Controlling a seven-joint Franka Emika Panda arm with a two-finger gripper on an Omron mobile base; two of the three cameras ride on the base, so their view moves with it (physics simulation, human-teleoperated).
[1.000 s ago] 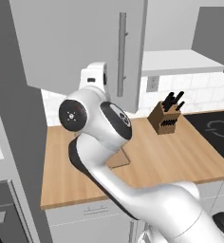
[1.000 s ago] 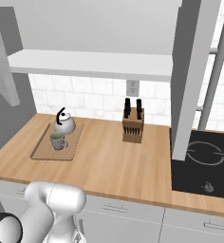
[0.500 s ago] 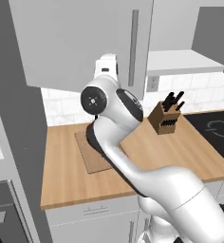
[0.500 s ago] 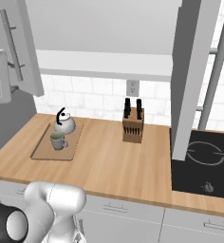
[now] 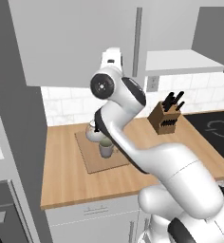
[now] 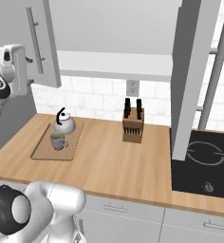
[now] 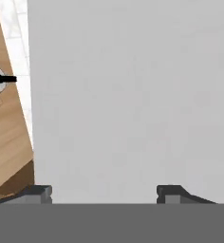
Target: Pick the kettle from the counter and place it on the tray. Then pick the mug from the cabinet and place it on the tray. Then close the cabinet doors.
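Two dark fingertips of the robot's pincer (image 7: 104, 192) stand spread wide apart with nothing between them, facing the flat light grey cabinet door panel (image 7: 133, 95) at close range; from the right base camera the white hand (image 6: 14, 66) is seen beside the left door (image 6: 42, 42), next to its long vertical silver bar handle (image 6: 34, 40). Below the hand, on the light brown wooden countertop (image 6: 114, 161), lies the thin rectangular light-brown wooden tray (image 6: 42, 152), and on it rest both the squat whitish kettle with the black arched handle (image 6: 64, 123) and, just in front of it, the small grey-green mug (image 6: 58, 141). A wooden knife block (image 6: 133, 127) stands well apart to the right, near a black hob (image 6: 204, 161). Judged from this layout, both placings are done and the step in hand is closing the doors. To do it well, the hand should press flat on the outer face, away from the hinge, and sweep along the door's arc until the panel sits flush, keeping clear of the bar handle; the tall right panel (image 6: 192, 76) appears to need closing too.
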